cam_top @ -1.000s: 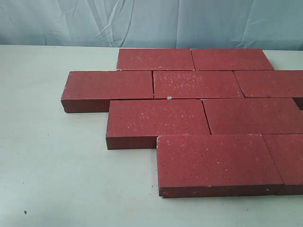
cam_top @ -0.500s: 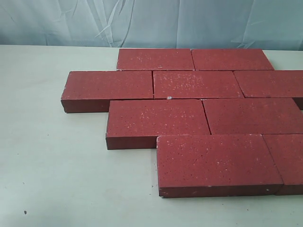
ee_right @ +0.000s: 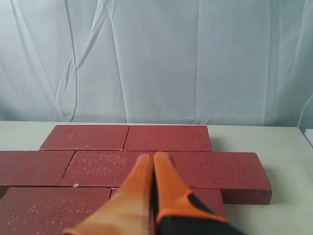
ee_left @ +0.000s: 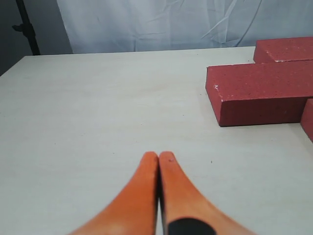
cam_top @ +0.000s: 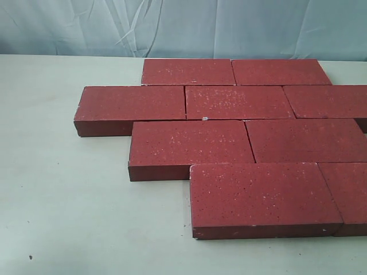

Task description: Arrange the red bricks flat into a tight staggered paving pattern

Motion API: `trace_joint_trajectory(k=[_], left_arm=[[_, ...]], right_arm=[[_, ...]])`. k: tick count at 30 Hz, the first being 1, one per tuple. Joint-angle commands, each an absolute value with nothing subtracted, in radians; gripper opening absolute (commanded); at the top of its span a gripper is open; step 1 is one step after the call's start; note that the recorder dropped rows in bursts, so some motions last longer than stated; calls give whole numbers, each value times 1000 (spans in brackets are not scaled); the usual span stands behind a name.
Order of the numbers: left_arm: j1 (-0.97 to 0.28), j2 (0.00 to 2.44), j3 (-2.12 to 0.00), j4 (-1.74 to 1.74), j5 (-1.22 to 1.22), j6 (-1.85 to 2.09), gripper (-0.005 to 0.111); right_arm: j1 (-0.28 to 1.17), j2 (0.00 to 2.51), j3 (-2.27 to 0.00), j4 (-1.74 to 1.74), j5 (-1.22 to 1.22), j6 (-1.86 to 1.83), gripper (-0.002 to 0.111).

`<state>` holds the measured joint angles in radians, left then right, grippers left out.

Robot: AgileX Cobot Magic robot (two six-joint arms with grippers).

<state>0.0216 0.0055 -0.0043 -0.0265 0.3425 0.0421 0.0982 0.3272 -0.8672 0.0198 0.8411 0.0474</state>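
Observation:
Several red bricks [cam_top: 241,103] lie flat on the pale table [cam_top: 69,217] in four staggered rows, edges touching. The nearest row's left brick [cam_top: 261,195] ends the pattern at the front. Neither gripper shows in the exterior view. My left gripper [ee_left: 158,155] is shut and empty over bare table, with a brick end [ee_left: 259,95] off to one side. My right gripper [ee_right: 151,157] is shut and empty, hovering above the laid bricks [ee_right: 122,166].
A wrinkled pale blue backdrop [cam_top: 183,26] stands behind the table. Bare table [ee_left: 98,107] spreads left of the bricks. A dark stand [ee_left: 27,29] shows past the table's edge in the left wrist view.

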Motion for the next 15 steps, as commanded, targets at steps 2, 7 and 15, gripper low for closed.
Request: trace_joint_trajectory(k=[2, 7, 15], left_arm=[[14, 0, 0, -25, 332, 37, 0], [14, 0, 0, -25, 332, 37, 0], [14, 0, 0, -25, 332, 37, 0]], right_arm=[[94, 273, -822, 14, 820, 45, -1], [94, 198, -726, 10, 797, 45, -1], [94, 73, -529, 10, 794, 45, -1]])
